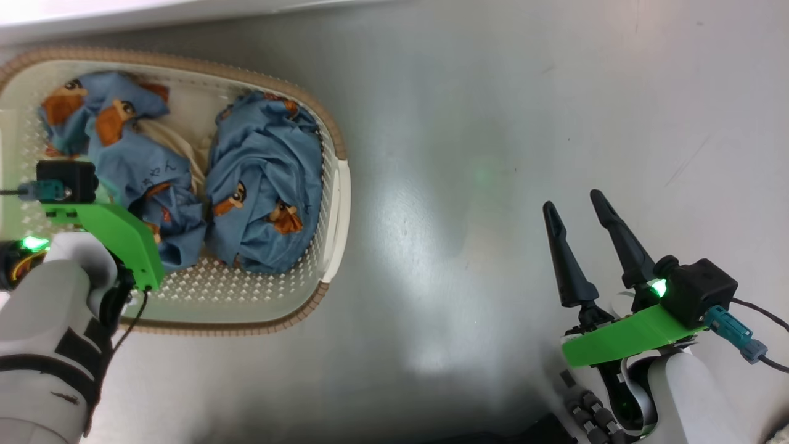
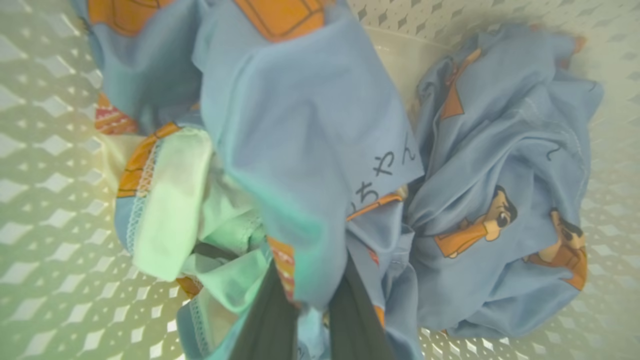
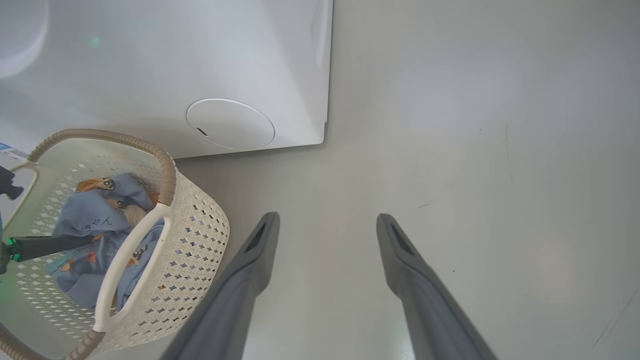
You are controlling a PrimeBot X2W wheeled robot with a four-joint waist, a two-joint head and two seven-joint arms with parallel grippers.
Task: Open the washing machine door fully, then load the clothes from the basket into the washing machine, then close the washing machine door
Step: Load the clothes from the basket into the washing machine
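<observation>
The cream basket [image 1: 343,203] with its brown rim stands on the floor at the left, holding two bundles of light blue clothes. My left gripper [image 2: 312,300] reaches down into the left bundle [image 1: 145,179] and is shut on a fold of that fabric [image 2: 300,130], which drapes over its fingertips. The right bundle [image 1: 265,185] lies beside it, untouched. My right gripper [image 1: 573,202] hangs open over bare floor at the lower right, nothing between its fingers [image 3: 400,260]. The washing machine [image 3: 150,65] rises just behind the basket [image 3: 165,165]; its door is out of view.
The washer's round service flap [image 3: 230,124] faces the basket, and the machine's corner edge [image 3: 327,75] stands to the right of it. Grey floor [image 1: 493,154] stretches between the basket and my right arm. A cable [image 1: 758,354] trails from the right wrist camera.
</observation>
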